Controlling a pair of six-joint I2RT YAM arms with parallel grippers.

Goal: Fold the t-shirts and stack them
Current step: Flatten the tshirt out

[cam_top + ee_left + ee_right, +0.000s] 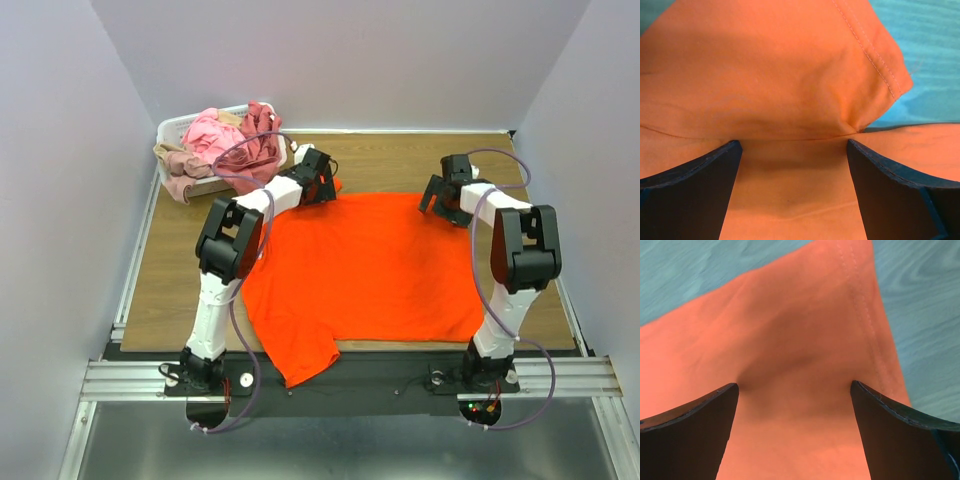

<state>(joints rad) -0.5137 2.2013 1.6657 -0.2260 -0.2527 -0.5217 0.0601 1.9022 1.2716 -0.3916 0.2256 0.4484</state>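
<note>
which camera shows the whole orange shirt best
The top external view: the orange t-shirt lies spread on the table with most of its outline visible. Each wrist view shows only a stitched corner of it between open fingers.

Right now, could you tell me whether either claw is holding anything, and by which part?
Nothing is held. The left claw and the right claw both stand open over the far edge of the orange t-shirt, and neither pinches the cloth.
</note>
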